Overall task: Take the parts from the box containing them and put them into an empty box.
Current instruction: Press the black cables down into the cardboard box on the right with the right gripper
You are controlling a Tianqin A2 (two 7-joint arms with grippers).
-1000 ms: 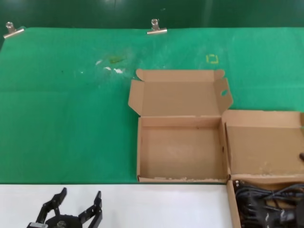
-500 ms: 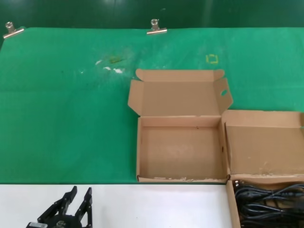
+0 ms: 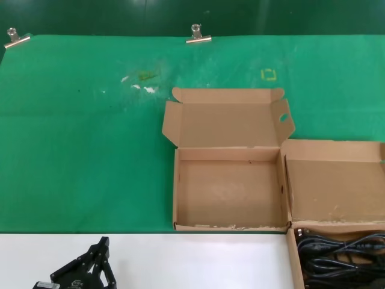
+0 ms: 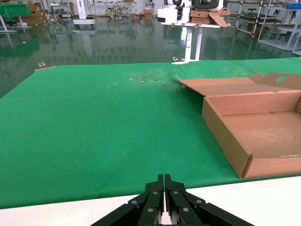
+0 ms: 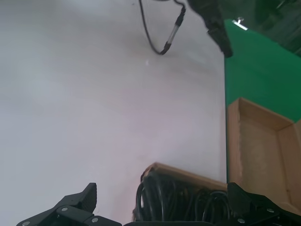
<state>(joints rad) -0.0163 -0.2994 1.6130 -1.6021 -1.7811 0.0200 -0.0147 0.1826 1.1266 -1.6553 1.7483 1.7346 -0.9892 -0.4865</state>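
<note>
The empty box (image 3: 231, 192), with a round hole in its lid flap (image 3: 283, 117), lies open at the middle of the green cloth; it also shows in the left wrist view (image 4: 263, 136). The box with the cords (image 3: 293, 259) is at the front right, its plain lid (image 3: 334, 183) folded back. Black cords (image 3: 340, 262) lie in it. My left gripper (image 3: 103, 256) is shut and empty over the white table at the front left, and its tips show in the left wrist view (image 4: 163, 179). My right gripper (image 5: 162, 195) is open wide above the cords (image 5: 178, 202), outside the head view.
The green cloth (image 3: 84, 156) covers the far table, with two metal clips (image 3: 197, 35) at its back edge. A white table strip (image 3: 198, 259) runs along the front. Small white scraps (image 3: 141, 87) and a yellow square mark (image 3: 269, 74) lie behind the empty box.
My left gripper's fingers have closed from open to shut. My right gripper, seen over the cords at the front right one second ago, has left the head view.
</note>
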